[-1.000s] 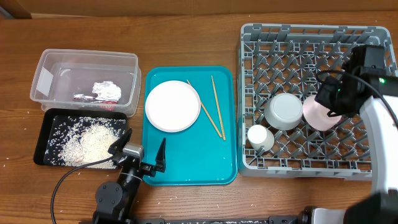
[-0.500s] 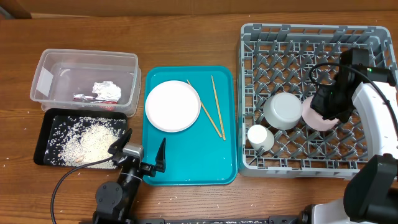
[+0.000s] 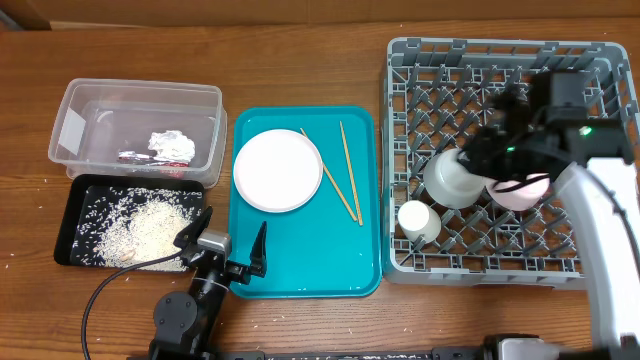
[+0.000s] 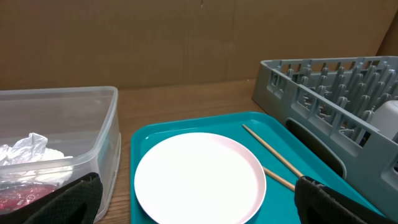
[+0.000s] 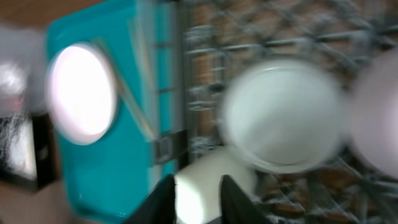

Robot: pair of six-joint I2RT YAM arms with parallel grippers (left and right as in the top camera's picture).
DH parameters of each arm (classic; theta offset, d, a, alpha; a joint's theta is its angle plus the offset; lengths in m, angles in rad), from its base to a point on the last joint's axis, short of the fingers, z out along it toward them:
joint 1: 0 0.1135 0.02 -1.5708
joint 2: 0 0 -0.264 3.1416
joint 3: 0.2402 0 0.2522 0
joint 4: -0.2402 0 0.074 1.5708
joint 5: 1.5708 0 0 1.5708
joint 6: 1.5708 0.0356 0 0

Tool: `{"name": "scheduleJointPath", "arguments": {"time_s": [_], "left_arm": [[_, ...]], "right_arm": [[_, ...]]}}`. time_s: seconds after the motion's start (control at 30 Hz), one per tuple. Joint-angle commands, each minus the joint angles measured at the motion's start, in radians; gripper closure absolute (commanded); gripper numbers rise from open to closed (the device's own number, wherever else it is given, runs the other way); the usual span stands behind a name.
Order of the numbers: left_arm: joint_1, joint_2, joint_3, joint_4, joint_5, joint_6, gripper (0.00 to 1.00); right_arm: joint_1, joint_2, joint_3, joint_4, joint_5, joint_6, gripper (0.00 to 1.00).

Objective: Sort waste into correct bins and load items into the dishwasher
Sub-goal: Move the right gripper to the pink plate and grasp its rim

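The dishwasher, a grey peg rack [image 3: 500,60], holds a white bowl, a pink bowl and a small cup [image 3: 418,221]. My right gripper [image 3: 478,155] hovers blurred over the bowls. In its wrist view the right gripper [image 5: 198,186] has parted jaws with nothing between them, above the cup [image 5: 242,168] and beside a bowl [image 5: 283,115]. The white plate [image 3: 278,170] and two chopsticks [image 3: 333,188] lie on the teal tray [image 3: 300,265]. My left gripper [image 3: 222,245] rests open at the tray's near edge, facing the plate [image 4: 199,177].
A clear tub [image 3: 138,110] at far left holds the red and white wrapper scrap [image 3: 168,147]. In front of it a black tray [image 3: 75,215] holds a heap of rice [image 3: 140,232]. A few grains lie on the wooden table beside it.
My right gripper has swung left from the right-hand bowl toward the other bowl, and its jaws have parted. Both bowls stay in the rack. The left arm has not moved.
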Motion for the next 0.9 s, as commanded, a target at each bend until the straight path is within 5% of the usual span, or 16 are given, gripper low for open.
{"name": "scheduleJointPath", "arguments": {"time_s": [0.0,0.13,0.43,0.8,0.87], "left_arm": [[0.01,-0.01,-0.007,0.001,-0.007,0.022,0.0],[0.01,-0.01,-0.007,0.001,-0.007,0.022,0.0],[0.01,-0.01,-0.007,0.001,-0.007,0.022,0.0],[0.01,-0.01,-0.007,0.001,-0.007,0.022,0.0],[0.01,-0.01,-0.007,0.001,-0.007,0.022,0.0]], "right_arm": [[0.174,-0.008,0.014,0.02,-0.056,-0.026,0.59],[0.386,0.047,-0.012,0.169,0.017,0.084,0.47],[0.553,0.352,-0.015,0.424,0.135,0.617,0.52],[0.616,0.613,-0.015,0.571,0.131,0.764,0.52],[0.616,0.63,-0.015,0.584,0.131,0.769,0.6]]}}
